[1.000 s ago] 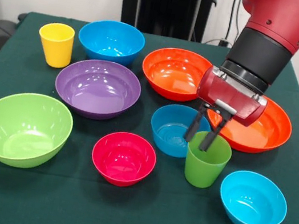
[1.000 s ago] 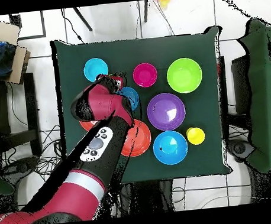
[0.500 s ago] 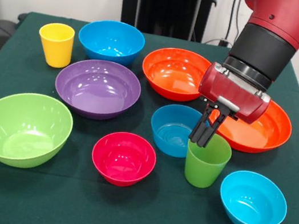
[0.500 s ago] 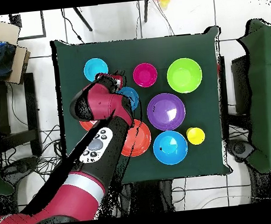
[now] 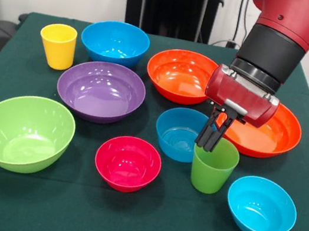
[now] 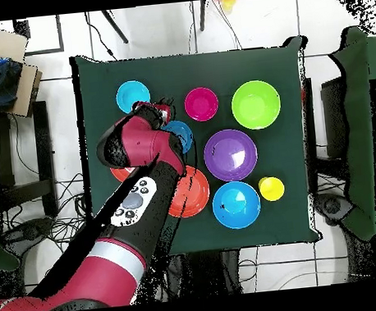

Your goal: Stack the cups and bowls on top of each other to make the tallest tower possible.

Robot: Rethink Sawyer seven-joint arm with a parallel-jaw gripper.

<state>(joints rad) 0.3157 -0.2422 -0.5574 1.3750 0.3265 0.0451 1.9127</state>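
Eight bowls (image 5: 101, 90) and two cups (image 5: 58, 45) stand on one table (image 5: 142, 221).

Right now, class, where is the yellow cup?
In the front view the yellow cup stands at the table's far left, beside the large blue bowl and behind the purple bowl.

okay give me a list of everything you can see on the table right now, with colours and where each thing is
Front view sides.
Table: one, dark green cloth.
Yellow cup: one, far left.
Green cup: one, light green, right of centre, near side.
Large blue bowl: one, far side.
Orange bowls: two, far centre and right.
Purple bowl: one, left of centre.
Lime green bowl: one, near left.
Small blue bowl: one, centre.
Pink-red bowl: one, near centre.
Cyan bowl: one, near right.
Gripper: one, red and black, shut and empty, just above the green cup.
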